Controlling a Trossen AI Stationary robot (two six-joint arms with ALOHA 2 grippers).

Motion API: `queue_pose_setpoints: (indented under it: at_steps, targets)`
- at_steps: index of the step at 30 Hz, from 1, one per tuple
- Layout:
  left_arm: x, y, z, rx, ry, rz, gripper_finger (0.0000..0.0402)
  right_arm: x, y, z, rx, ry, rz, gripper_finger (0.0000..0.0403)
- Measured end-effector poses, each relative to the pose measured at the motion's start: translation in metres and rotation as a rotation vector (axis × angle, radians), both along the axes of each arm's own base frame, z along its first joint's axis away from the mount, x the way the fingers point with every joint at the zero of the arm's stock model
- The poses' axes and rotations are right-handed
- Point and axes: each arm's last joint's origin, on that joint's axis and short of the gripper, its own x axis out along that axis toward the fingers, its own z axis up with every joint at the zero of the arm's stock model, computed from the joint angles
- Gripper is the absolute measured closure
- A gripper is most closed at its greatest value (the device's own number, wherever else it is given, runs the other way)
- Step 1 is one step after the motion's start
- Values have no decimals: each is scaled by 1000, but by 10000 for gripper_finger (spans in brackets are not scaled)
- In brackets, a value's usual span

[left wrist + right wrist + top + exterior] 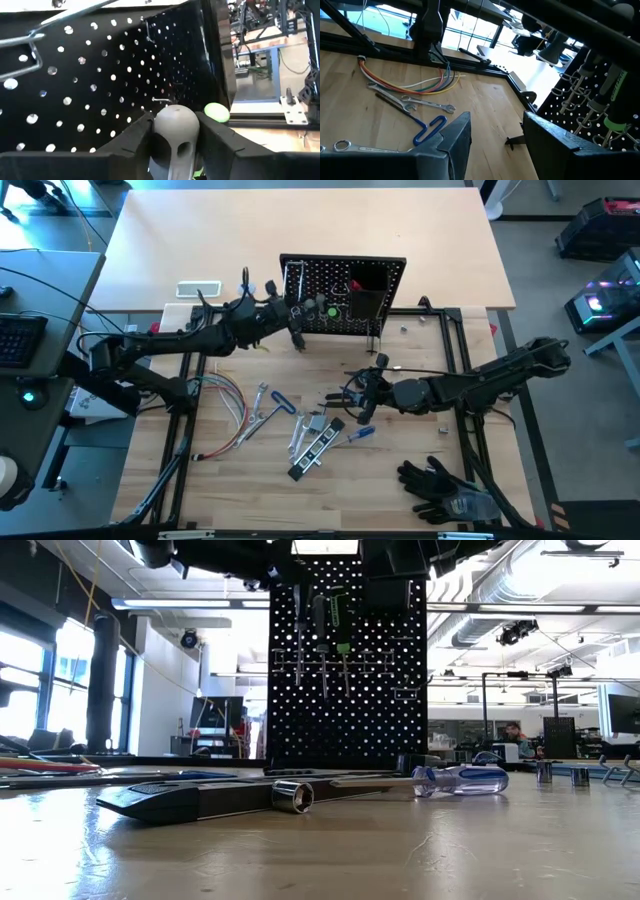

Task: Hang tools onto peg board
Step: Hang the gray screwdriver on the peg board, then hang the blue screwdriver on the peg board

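Worktop (pixel 420 850): pale wood planks, matt, faintly scuffed. Peg board (pixel 345 690): black perforated metal, matt, w/ thin wire hooks. Socket (pixel 292 796): polished metal, shiny. Driver (pixel 460 780): glossy clear-blue plastic handle. Grey handle knob (pixel 175 125): smooth matt plastic. Wrenches (pixel 415 102): bright bare metal. Wires (pixel 225 405): glossy coloured plastic sheath. Gloves (pixel 440 485): black cloth, dull.

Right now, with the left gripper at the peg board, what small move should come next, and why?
Probably open the left gripper wider and back off: the grey-handled driver sits between its fingers against the peg board, beside a green-handled driver apparently hung already.
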Motion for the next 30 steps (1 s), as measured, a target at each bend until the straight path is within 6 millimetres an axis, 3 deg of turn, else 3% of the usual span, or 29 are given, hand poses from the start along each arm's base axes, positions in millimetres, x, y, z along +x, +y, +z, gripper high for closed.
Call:
queue_pose_setpoints:
  at_steps: [19,24,30]
  targets:
    - [-7,-4,2,-53,24,1,254,-4,7,-6,-11,66,23,231]
    - [-16,-8,7,-62,58,-2,253,-10,14,-18,31,175,50,231]
    - [-19,-15,0,-99,148,-22,253,-22,22,-37,201,373,165,231]
